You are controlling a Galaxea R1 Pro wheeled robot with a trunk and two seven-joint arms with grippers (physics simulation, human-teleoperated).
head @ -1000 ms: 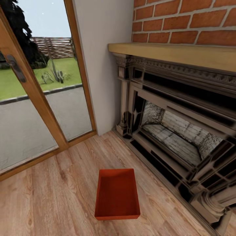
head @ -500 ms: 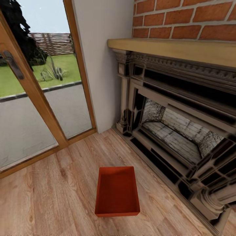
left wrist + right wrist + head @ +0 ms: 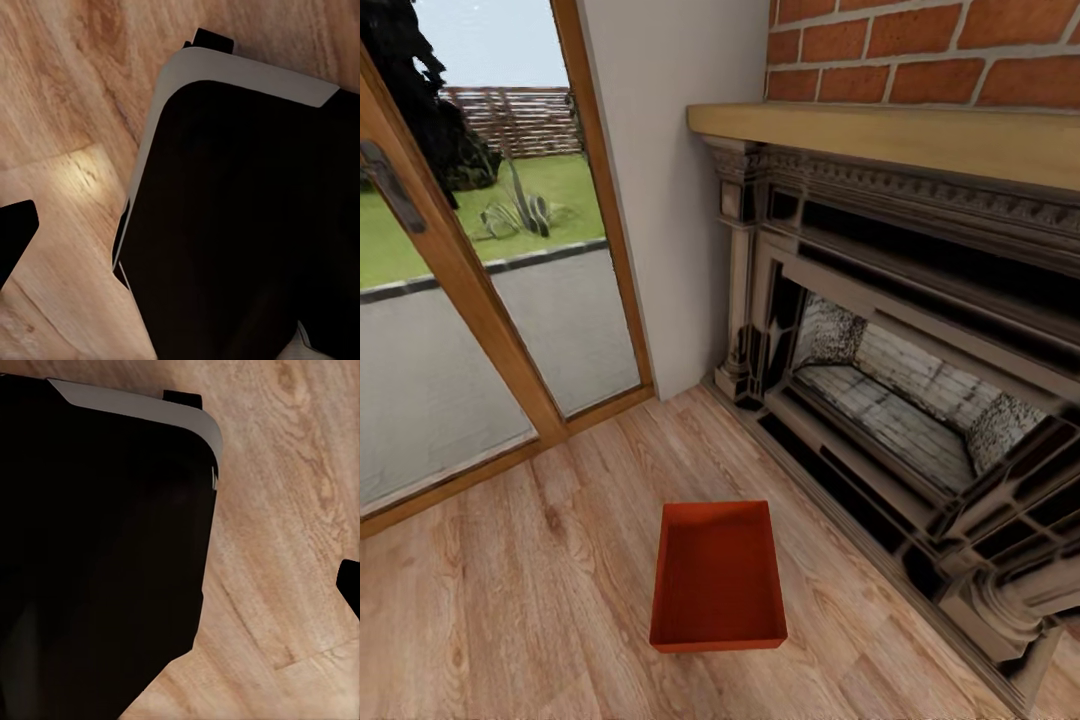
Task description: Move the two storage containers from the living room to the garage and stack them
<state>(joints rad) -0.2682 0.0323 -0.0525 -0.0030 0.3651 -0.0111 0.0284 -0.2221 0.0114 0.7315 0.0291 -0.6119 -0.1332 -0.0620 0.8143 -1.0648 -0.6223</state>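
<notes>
**Desk:** Head view first. What has changed?

**Caption:** The whole picture has slid: the mantel (image 3: pixel 900 140) and brick chimney (image 3: pixel 930 50) sit higher than a second ago, and the orange-red storage container (image 3: pixel 718 578) rides a touch higher too. That reads as the camera tipping, not the bin moving. It rests open and empty on the living room's wood plank floor (image 3: pixel 510 600), just beside the ornate dark fireplace (image 3: pixel 900 400).

**Desk:** Meaning for the job?

**Caption:** Early going, by my reading: the bin is unlifted, on planks rather than garage concrete, and the robot appears to be lining up on it.

**Desk:** Surroundings?

**Caption:** A glazed door with a wood frame (image 3: pixel 470 300) stands at the left, lawn and fence beyond. The fireplace base juts out near the bin's right side and could crowd an arm reaching there.

**Desk:** Left wrist view?

**Caption:** Planks, and a dark grey-edged panel (image 3: pixel 240 210), probably the robot's own body. Whether the left hand is released or clenched, I cannot tell.

**Desk:** Right wrist view?

**Caption:** The same: dark panel (image 3: pixel 97 547) over planks. The right hand's state cannot be told either.
</notes>
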